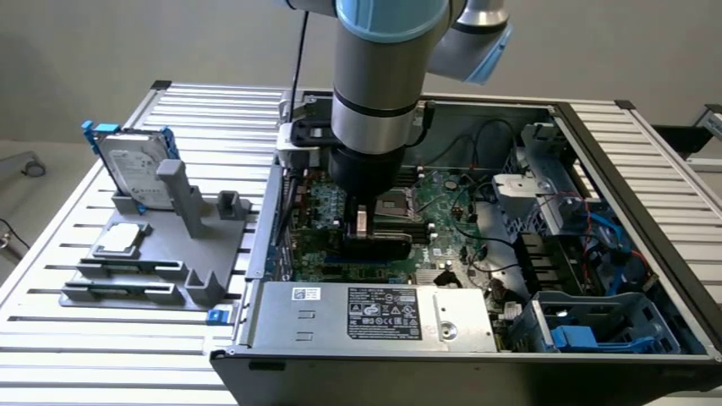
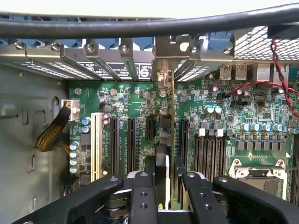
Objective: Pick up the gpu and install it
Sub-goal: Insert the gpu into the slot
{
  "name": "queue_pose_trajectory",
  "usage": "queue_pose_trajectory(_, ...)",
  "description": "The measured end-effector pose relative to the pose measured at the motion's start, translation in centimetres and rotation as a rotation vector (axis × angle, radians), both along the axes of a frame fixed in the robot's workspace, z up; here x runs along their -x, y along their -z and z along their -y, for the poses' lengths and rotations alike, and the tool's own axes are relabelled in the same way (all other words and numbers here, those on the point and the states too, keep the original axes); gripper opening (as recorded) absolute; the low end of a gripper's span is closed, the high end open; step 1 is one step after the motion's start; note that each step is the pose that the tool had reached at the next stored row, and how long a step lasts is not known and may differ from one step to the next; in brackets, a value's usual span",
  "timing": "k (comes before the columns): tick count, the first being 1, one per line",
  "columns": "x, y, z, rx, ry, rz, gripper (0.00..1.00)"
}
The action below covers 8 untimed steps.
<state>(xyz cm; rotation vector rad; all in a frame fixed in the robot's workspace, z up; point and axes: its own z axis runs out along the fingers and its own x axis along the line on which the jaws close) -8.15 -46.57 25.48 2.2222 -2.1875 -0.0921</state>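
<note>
Reaching down into the open computer case (image 1: 630, 211), the arm's gripper (image 1: 366, 222) is clamped on the gpu (image 1: 380, 245), which stands on edge over the motherboard (image 1: 451, 211) near the case's middle. Toward the surface's (image 1: 68, 338) edge at the exterior view's left, a grey fixture (image 1: 147, 271) carries the hard drive (image 1: 134, 169) and the CPU chip (image 1: 122, 239).

In the wrist view, the gripper (image 2: 166, 191) pinches the gpu (image 2: 162, 158) between its fingers (image 2: 142, 196). The card is seen edge-on, in line with the expansion slots (image 2: 132, 144), and its metal bracket (image 2: 161, 74) meets the case's rear wall. Whether it is seated cannot be told.
</note>
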Motion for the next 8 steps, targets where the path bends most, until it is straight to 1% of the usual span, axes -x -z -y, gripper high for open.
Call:
queue_pose_trajectory(2,0.00,-0.08,-0.02,-0.0001,0.001,-0.0014,0.40)
queue_pose_trajectory(3,0.00,-0.13,-0.04,-0.0001,0.001,-0.0020,0.40)
queue_pose_trajectory(4,0.00,-0.21,-0.05,0.0000,0.001,-0.0028,0.52)
queue_pose_trajectory(5,-0.01,-0.29,-0.07,-0.0001,0.002,-0.0033,0.52)
queue_pose_trajectory(6,-0.01,-0.43,-0.09,0.0001,0.002,-0.0042,0.57)
queue_pose_trajectory(8,-0.01,-0.83,-0.15,0.0001,0.002,-0.0059,0.57)
